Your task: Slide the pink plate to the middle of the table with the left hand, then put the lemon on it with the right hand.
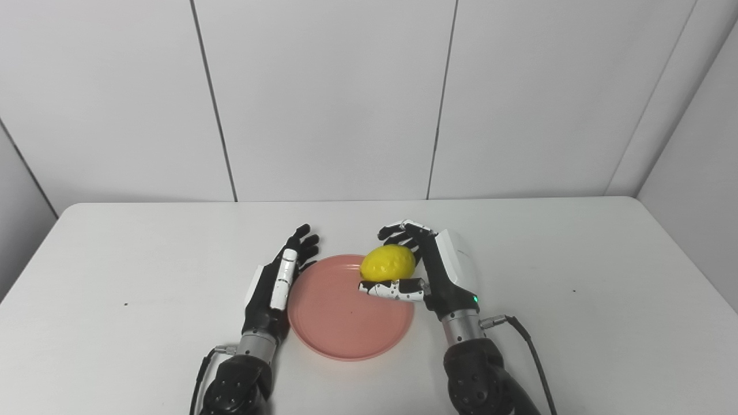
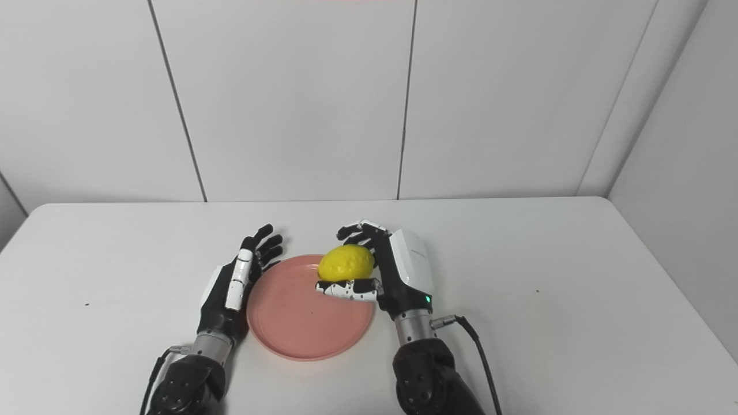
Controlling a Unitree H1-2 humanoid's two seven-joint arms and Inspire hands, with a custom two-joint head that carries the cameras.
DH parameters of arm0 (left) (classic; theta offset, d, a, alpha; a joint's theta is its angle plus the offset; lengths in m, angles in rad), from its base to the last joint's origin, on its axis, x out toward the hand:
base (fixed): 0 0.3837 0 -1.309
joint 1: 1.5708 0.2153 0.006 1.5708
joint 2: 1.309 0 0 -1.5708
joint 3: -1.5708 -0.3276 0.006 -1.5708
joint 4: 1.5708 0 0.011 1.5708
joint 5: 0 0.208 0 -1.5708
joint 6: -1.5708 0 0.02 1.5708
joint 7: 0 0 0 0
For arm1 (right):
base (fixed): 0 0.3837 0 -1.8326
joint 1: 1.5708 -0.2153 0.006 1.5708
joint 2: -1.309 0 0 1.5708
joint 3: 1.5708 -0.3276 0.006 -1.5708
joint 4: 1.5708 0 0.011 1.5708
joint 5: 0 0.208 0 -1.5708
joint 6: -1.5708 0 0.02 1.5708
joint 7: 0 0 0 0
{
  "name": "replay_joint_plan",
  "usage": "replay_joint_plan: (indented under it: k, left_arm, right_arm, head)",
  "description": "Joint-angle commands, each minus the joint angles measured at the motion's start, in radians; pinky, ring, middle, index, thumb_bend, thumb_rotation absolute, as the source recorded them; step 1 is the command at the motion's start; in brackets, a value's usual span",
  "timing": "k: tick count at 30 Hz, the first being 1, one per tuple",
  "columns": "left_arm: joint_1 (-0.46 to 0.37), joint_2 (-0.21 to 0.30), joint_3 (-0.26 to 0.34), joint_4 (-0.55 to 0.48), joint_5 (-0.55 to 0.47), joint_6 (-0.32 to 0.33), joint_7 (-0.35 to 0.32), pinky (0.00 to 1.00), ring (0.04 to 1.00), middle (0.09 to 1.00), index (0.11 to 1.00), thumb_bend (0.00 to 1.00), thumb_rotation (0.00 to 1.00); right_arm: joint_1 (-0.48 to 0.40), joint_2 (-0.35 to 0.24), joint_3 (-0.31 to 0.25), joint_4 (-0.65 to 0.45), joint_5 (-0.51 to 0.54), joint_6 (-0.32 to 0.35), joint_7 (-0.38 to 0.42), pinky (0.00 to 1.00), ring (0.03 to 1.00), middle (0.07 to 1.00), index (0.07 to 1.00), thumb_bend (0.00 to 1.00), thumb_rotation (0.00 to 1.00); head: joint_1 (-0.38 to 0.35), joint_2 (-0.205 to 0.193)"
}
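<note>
**Lemon held over the plate, release still to come**

A white table seen from the robot's head, with a plain panelled wall behind it. Furthest left is the left hand, standing on its edge with its fingers stretched out and apart, holding nothing. Its inner edge sits just beside the left rim of the pink plate; whether it touches the rim cannot be told. The plate lies flat on the table, between the two hands and roughly midway across the tabletop, so the sliding step looks done.

To the right of the plate is the right hand, curled around the lemon. The thumb crosses under the near side of the fruit and the fingers wrap its far side. The lemon sits at the plate's far right part, over the rim.

This appears to be the placing step. The next move probably calls for bringing the lemon a little inward toward the left hand, lowering it, then spreading the fingers so the round fruit settles without rolling off.
</note>
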Motion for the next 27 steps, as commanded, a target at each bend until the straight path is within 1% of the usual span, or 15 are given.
replay_joint_plan:
  k: [1,3,6,7,8,9,11,15,18,20,21,23,24,26,27]
  left_arm:
    - [-0.014,-0.022,-0.013,0.011,0.016,-0.026,0.008,0.86,0.901,0.894,0.889,0.67,1.0]
    - [-0.015,-0.023,-0.015,0.013,0.021,-0.029,0.012,0.86,0.902,0.902,0.892,0.67,1.0]
    - [-0.017,-0.024,-0.017,0.017,0.029,-0.037,0.018,0.86,0.901,0.911,0.894,0.67,1.0]
    - [-0.018,-0.025,-0.018,0.019,0.032,-0.04,0.021,0.86,0.901,0.911,0.894,0.67,1.0]
    - [-0.019,-0.025,-0.019,0.02,0.032,-0.043,0.022,0.85,0.898,0.913,0.894,0.67,1.0]
    - [-0.019,-0.026,-0.019,0.02,0.03,-0.044,0.023,0.85,0.896,0.912,0.895,0.66,1.0]
    - [-0.019,-0.028,-0.019,0.019,0.027,-0.045,0.024,0.85,0.894,0.905,0.895,0.66,1.0]
    - [-0.02,-0.029,-0.017,0.026,0.023,-0.058,0.02,0.85,0.893,0.9,0.895,0.64,1.0]
    - [-0.02,-0.032,-0.013,0.026,0.016,-0.059,0.018,0.85,0.889,0.891,0.893,0.64,1.0]
    - [-0.019,-0.029,-0.013,0.024,0.011,-0.059,0.011,0.86,0.892,0.894,0.897,0.64,1.0]
    - [-0.019,-0.028,-0.013,0.023,0.009,-0.057,0.008,0.86,0.894,0.897,0.9,0.64,1.0]
    - [-0.019,-0.027,-0.012,0.021,0.006,-0.055,0.007,0.86,0.892,0.898,0.902,0.64,1.0]
    - [-0.019,-0.028,-0.011,0.021,0.005,-0.054,0.008,0.86,0.892,0.898,0.902,0.64,1.0]
    - [-0.018,-0.028,-0.01,0.019,0.004,-0.052,0.009,0.86,0.889,0.896,0.901,0.64,1.0]
    - [-0.018,-0.027,-0.011,0.017,0.005,-0.05,0.009,0.87,0.89,0.897,0.902,0.64,1.0]
  right_arm:
    - [-0.059,0.008,0.006,-0.009,-0.011,-0.066,-0.004,0.32,0.412,0.485,0.557,0.49,0.0]
    - [-0.066,0.01,0.012,0.004,-0.01,-0.074,0.002,0.34,0.426,0.514,0.504,0.5,0.0]
    - [-0.078,0.011,0.019,0.03,-0.015,-0.085,0.003,0.23,0.414,0.496,0.489,0.52,0.0]
    - [-0.08,0.012,0.023,0.036,-0.019,-0.078,0.009,0.23,0.414,0.495,0.489,0.52,0.0]
    - [-0.083,0.013,0.029,0.043,-0.025,-0.072,0.014,0.19,0.293,0.48,0.489,0.52,0.0]
    - [-0.085,0.014,0.034,0.048,-0.03,-0.063,0.021,0.19,0.269,0.476,0.489,0.53,0.0]
    - [-0.088,0.015,0.039,0.056,-0.036,-0.052,0.031,0.2,0.259,0.473,0.489,0.53,0.0]
    - [-0.091,0.023,0.048,0.092,-0.027,-0.069,0.042,0.22,0.274,0.473,0.49,0.53,0.0]
    - [-0.099,0.021,0.063,0.136,-0.039,-0.11,0.018,0.26,0.326,0.476,0.489,0.53,0.0]
    - [-0.103,0.023,0.068,0.166,-0.036,-0.14,0.004,0.27,0.349,0.463,0.54,0.51,0.0]
    - [-0.104,0.023,0.071,0.179,-0.04,-0.151,-0.004,0.27,0.351,0.459,0.546,0.51,0.0]
    - [-0.104,0.023,0.072,0.196,-0.046,-0.167,-0.011,0.26,0.392,0.503,0.497,0.51,0.0]
    - [-0.102,0.023,0.071,0.202,-0.045,-0.172,-0.012,0.26,0.393,0.505,0.496,0.51,0.0]
    - [-0.1,0.022,0.072,0.211,-0.05,-0.173,-0.011,0.28,0.369,0.476,0.539,0.51,0.0]
    - [-0.099,0.021,0.074,0.216,-0.054,-0.171,-0.01,0.31,0.375,0.474,0.546,0.51,0.0]
  head:
    - [0.01,-0.002]
    - [0.018,-0.003]
    - [0.027,-0.003]
    - [0.033,-0.004]
    - [0.036,-0.005]
    - [0.04,-0.006]
    - [0.04,-0.006]
    - [0.043,-0.007]
    - [0.043,-0.007]
    - [0.04,-0.009]
    - [0.04,-0.009]
    - [0.04,-0.009]
    - [0.04,-0.009]
    - [0.04,-0.009]
    - [0.038,-0.007]
